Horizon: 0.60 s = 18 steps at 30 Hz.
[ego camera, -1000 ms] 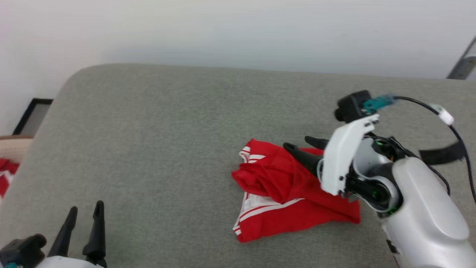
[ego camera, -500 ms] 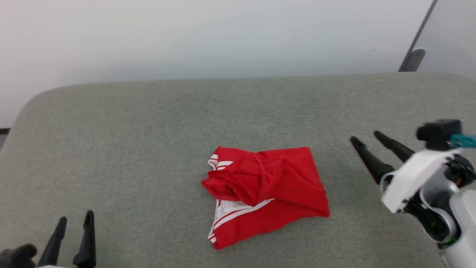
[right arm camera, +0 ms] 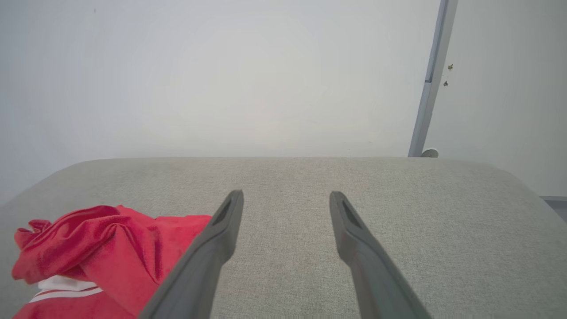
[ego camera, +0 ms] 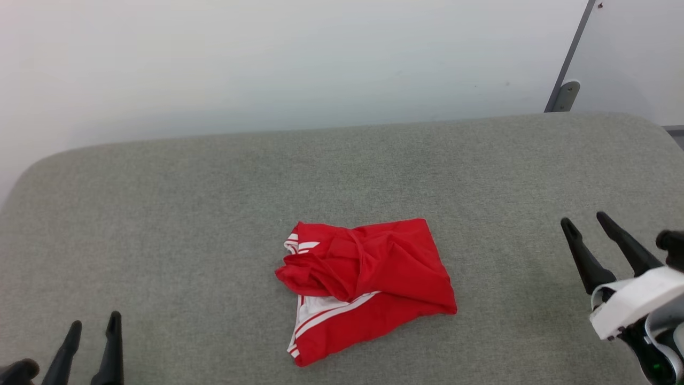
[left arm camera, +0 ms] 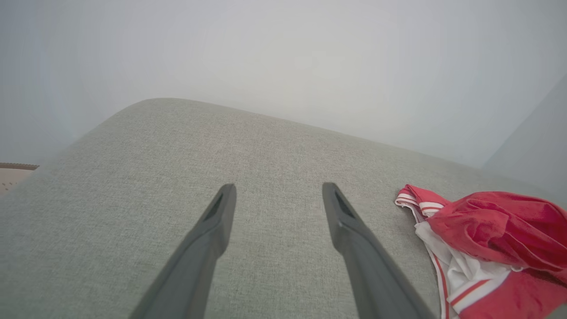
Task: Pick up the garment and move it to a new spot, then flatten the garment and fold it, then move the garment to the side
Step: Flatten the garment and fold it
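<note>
The left hand (ego camera: pixel 94 321) sits at the near-left corner of the grey fabric-covered worktop (ego camera: pixel 214 214), fingers pointing away from the robot and spread wide with nothing between them; the red shirt (ego camera: pixel 368 283) lies well off to that hand's right and slightly ahead of its fingertips, apart from them, and in the left wrist view it shows at the right edge, beyond the right-side finger; the shirt is a crumpled, partly doubled-over bundle resting on the middle of the worktop, touched by neither hand; its long axis seems to run across the robot's front, slanting from the near left corner towards the far right one, though the bunching makes this hard to call; its white striped trim (ego camera: pixel 315 315) faces the left hand, while the plain red side faces the other way; the right hand (ego camera: pixel 583 219) hovers to the shirt's right, fingers likewise spread wide and holding nothing, tips angled up and slightly leftwards; from it the shirt lies to the left and a little nearer the robot; judging by the gaps, the right hand is the closer one, so the first pick probably falls to it, reaching leftwards onto the plain red edge.
</note>
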{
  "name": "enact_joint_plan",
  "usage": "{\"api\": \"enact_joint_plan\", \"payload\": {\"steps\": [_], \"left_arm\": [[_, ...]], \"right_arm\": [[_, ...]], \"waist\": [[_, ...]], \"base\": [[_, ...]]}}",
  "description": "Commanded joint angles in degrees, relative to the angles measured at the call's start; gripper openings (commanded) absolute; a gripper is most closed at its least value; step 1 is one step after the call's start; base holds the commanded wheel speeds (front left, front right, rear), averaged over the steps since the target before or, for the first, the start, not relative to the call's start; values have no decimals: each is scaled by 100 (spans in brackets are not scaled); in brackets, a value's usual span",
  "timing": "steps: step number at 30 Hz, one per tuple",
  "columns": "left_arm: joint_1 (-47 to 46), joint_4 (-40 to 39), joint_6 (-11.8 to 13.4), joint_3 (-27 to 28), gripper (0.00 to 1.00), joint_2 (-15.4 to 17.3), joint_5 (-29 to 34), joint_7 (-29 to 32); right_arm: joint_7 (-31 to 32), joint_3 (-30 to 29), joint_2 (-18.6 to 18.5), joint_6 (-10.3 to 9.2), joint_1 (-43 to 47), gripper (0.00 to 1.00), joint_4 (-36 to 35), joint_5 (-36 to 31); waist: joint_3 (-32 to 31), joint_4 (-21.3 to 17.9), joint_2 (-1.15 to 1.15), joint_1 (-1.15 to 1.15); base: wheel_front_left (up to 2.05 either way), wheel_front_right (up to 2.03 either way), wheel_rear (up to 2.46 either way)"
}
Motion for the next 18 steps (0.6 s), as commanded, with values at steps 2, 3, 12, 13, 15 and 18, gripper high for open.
{"api": "enact_joint_plan", "payload": {"steps": [2, 3, 12, 13, 15, 18], "left_arm": [[5, 36, -54, 23, 100, 7, 66, -16], [-1, 59, -83, 37, 100, 11, 71, -17], [11, 232, -192, 224, 100, 43, 123, -25], [20, 239, -198, 252, 100, 31, 125, -25], [40, 245, -236, 296, 100, 11, 138, -26], [83, 239, -277, 371, 100, 1, 148, -28]], "right_arm": [[-136, -36, -16, -10, 96, 100, 60, 57], [-194, -36, -11, -10, 137, 100, 95, 77], [-478, -128, 10, -10, 411, 100, 299, 118], [-500, -151, 10, -10, 425, 100, 315, 128], [-542, -184, 5, -10, 462, 100, 327, 153], [-588, -223, 46, -10, 554, 100, 338, 135]], "waist": [[-14, -6, 0, 0], [-20, -12, 0, 0], [-78, -51, 0, 0], [-84, -53, 0, 0], [-95, -54, 0, 0], [-105, -61, 0, 0]], "base": [[0, 0, 0], [0, 0, 0], [0, 0, 0], [0, 0, 0], [0, 0, 0], [0, 0, 0]]}}
